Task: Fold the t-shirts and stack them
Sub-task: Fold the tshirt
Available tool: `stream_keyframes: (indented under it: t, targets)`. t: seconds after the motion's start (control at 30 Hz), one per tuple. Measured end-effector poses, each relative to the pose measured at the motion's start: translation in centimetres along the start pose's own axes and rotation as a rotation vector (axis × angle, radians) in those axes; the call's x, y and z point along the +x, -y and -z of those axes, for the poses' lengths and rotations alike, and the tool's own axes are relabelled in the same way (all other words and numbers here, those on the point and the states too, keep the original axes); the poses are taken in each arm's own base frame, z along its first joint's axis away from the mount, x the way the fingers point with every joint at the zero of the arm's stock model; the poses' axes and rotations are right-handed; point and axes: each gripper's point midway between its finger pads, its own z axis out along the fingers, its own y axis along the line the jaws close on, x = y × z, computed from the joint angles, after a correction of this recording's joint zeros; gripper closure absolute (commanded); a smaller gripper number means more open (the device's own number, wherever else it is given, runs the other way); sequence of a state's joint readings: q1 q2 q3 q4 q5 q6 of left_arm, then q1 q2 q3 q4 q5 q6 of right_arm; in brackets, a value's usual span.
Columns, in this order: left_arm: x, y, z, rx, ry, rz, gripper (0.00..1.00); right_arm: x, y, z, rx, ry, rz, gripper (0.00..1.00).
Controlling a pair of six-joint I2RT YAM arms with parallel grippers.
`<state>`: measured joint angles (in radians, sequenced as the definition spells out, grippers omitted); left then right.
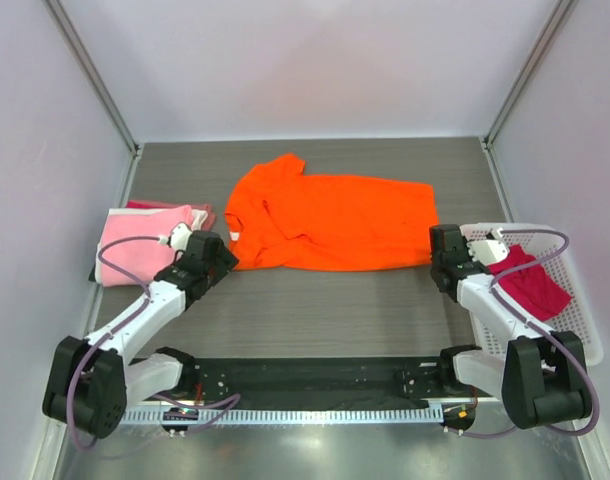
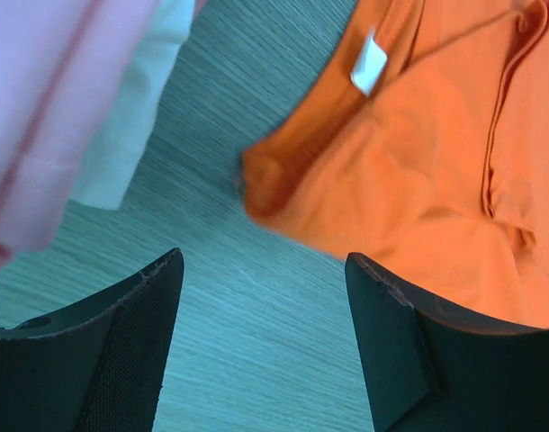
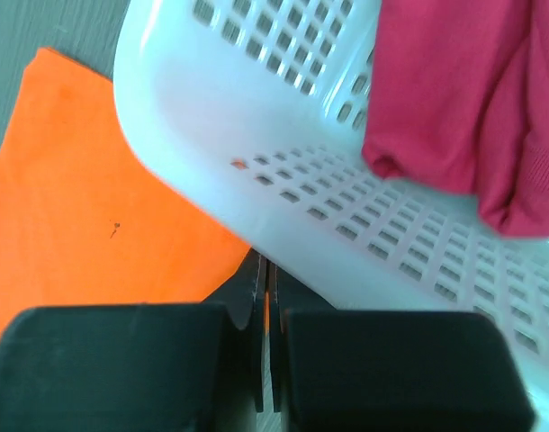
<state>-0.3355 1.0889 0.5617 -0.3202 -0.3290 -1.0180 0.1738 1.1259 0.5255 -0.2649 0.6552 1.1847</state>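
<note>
Grey wood-grain table [image 1: 315, 300], pale walls on three sides. Orange t-shirt [image 1: 330, 225] lies spread across the middle, collar end to the left, hem to the right, one sleeve bunched at the far side. It is not folded yet.

Left gripper [image 2: 261, 270] hovers low over bare table just beside the collar end, jaws wide apart, nothing between them. The white neck label [image 2: 369, 65] shows beyond the fingertips. Light pink t-shirt [image 1: 140, 250] sits folded at the left edge with white cloth [image 2: 135, 108] under it, close to this arm.

Right gripper [image 3: 265, 279] is at the hem corner, pads pressed together. A thin sliver of orange shows between them, so it looks pinched on the shirt's edge, though only barely. White lattice basket [image 1: 575, 300] stands right against this gripper, with a dark pink-red t-shirt [image 1: 530, 280] inside.

Risks, as judged from here:
- The right pinch looks shallow, so the hem could slip out on lifting.
- The basket wall is so near the right fingers that a sideways move could snag or drag it.
- The left jaws have no cloth. If they close short of the shoulder, only one side lifts and the fold goes crooked.
- The bunched sleeve could get folded in as a lump.
- A swing of the left arm could nudge the pink pile.
</note>
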Motion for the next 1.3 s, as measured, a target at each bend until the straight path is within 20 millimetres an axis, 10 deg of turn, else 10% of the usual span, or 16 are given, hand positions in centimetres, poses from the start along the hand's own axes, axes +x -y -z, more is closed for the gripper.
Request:
stream_keyframes:
  t: [0.7, 0.93, 1.3]
  targets:
    - [3.2, 1.4, -3.3, 0.012, 0.006, 0.109, 0.48, 0.9, 0.8, -0.4, -0.018, -0.091, 0.119, 0.99]
    - [2.9, 0.6, -4.9, -0.044, 0.061, 0.160, 1.00, 1.3, 0.8, -0.2, -0.034, -0.109, 0.113, 0.99]
    - [0.0, -1.6, -4.0, -0.131, 0.162, 0.171, 1.00, 0.6, 1.0, 0.4, -0.044, -0.094, 0.099, 0.99]
